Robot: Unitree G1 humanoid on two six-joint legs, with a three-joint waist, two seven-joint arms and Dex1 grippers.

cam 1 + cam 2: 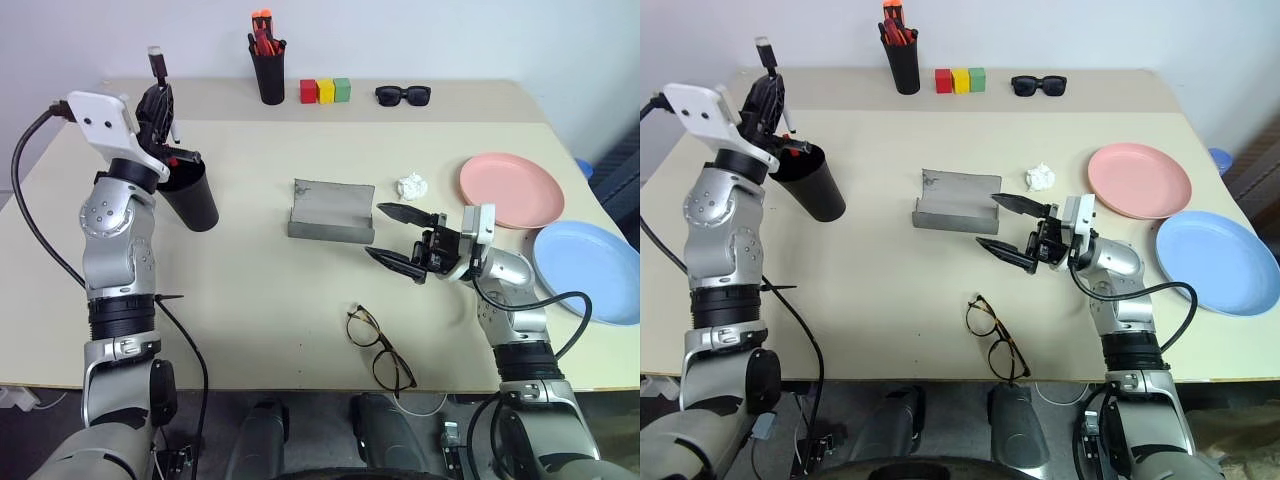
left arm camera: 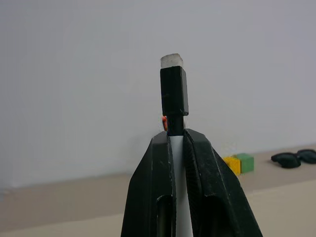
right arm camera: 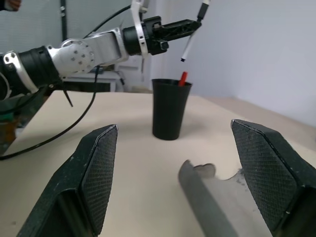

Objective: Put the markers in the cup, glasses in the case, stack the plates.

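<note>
Nearest first: glasses (image 1: 380, 350) lie flat at the table's (image 1: 250, 300) front edge, untouched. My right gripper (image 1: 398, 240) hangs beyond them, jaws spread wide and empty, just beside the open grey case (image 1: 330, 210). Pink plate (image 1: 511, 189) and blue plate (image 1: 590, 270) sit side by side, slightly apart, not stacked.

Farther off, my left gripper (image 1: 157, 105) is clamped tight on the white marker (image 1: 158, 62), black cap up, over the cup (image 1: 188, 192). The red-capped marker (image 3: 182, 78) is already inside.

Risk: the marker hangs tilted, its tip seemingly near the rim rather than over the middle (judged from the right wrist view). Released so, it could strike the rim and roll off, or tip the cup.

Left wrist view gives the grip itself, white barrel (image 2: 180, 197) pinched between both fingers; the right wrist view alone gives the tip's height above the mouth.
</note>
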